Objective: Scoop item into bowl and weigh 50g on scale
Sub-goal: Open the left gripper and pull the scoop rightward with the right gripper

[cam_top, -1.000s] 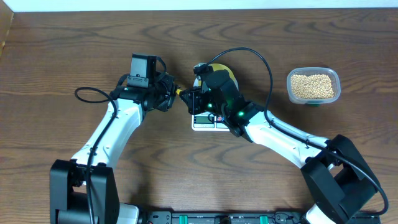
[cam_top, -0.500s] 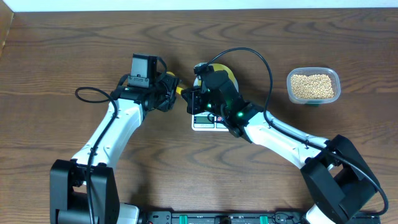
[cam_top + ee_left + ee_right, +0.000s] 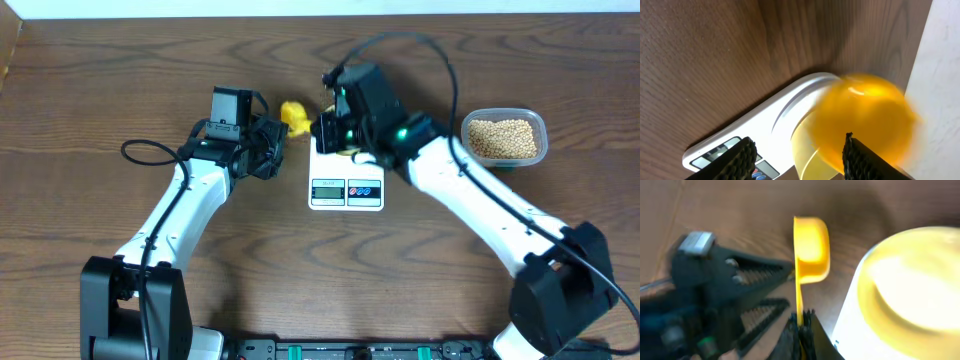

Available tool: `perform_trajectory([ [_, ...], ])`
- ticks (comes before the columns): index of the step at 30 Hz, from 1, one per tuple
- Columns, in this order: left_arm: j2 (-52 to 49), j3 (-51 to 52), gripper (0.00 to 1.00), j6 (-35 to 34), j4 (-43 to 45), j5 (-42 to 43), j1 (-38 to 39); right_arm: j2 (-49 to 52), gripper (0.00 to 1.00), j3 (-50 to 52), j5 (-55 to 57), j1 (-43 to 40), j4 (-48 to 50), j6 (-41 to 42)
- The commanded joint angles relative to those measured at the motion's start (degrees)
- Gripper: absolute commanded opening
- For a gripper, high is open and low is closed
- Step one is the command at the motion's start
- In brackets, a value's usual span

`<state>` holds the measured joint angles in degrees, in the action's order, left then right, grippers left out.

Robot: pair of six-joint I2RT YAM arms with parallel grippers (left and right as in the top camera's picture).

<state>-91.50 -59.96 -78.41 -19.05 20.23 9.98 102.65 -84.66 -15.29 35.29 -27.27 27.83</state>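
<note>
Pinching scoop [image 3: 811,250]: right pincer [image 3: 801,317], overhead-visible

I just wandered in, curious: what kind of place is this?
Probably a robotics lab bench, not a kitchen: two white robot arms at a wooden table, with a kitchen scale and tub of beans.

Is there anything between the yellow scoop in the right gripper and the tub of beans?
Yes. The right gripper holds the scoop on the side of the scale away from the tub, so the bowl on the scale sits between scoop and beans. Nothing else visible stands on that stretch.
</note>
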Motion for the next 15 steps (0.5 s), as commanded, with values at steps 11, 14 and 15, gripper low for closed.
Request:
perform_trajectory([
  [11,-0.22,-0.15,0.57,-0.11,-0.17,-0.39,0.07,-0.11,0.01,-18.08,9.77,-10.25,-26.86,-13.77],
  [14,-0.22,-0.15,0.57,-0.11,-0.17,-0.39,0.07,-0.11,0.01,-20.72,9.73,-15.76,-34.67,-14.47],
  [15,-0.22,-0.15,0.57,-0.11,-0.17,-0.39,0.09,-0.11,0.01,-21.35,9.7,-17.51,-37.0,-14.6],
])
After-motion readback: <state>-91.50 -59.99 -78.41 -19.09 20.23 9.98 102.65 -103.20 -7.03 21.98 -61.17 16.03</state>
